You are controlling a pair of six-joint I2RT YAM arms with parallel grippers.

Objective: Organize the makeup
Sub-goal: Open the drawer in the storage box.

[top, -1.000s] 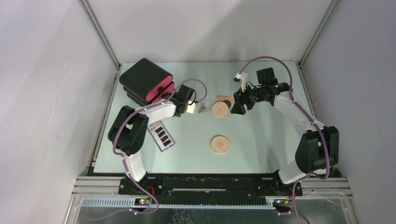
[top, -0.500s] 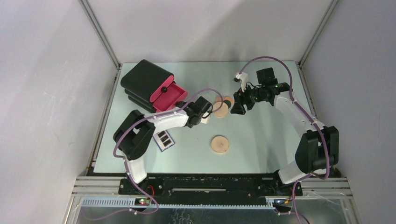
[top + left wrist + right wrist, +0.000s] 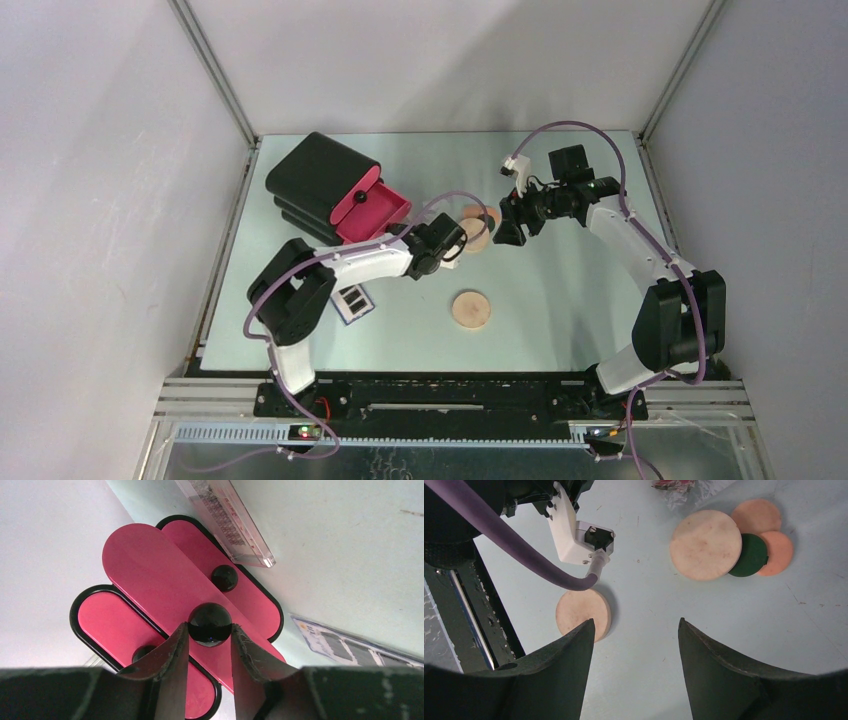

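Since a second ago the left arm has swung toward the middle and the pink drawer (image 3: 386, 208) sits further out of the black box (image 3: 318, 178). The box also looks slightly turned. Right arm is unchanged.

Left gripper (image 3: 208, 629) is narrow, clamped on the drawer's black knob (image 3: 209, 624), which is seated shallow, near the fingertips. The drawer looks like the middle one of three, and the other two fronts are flush. Right gripper (image 3: 635, 624) is wide, holds nothing and hovers over the tabletop (image 3: 724, 630) near the makeup cluster.

Makeup is all out on the tabletop. One tan disc (image 3: 705, 544) touches the dark-green round (image 3: 749, 555), with the peach rounds (image 3: 756, 515) beside it. The second tan disc (image 3: 470, 309) lies apart, nearer the bases. The palette (image 3: 352, 298) is by the left arm, and the crinkled packet (image 3: 674, 485) is at the edge of the right wrist view. Nothing is seen inside the drawer.

The step in hand is probably finishing the drawer opening. To do it well, the arm pulls straight along the drawer's slide line, slow and level. A sideways tug could pop the round knob out of that shallow pinch. The box is unbraced and likely drags along, so the pull stays short. It stops once the opening fits a disc, before the drawer comes right out.
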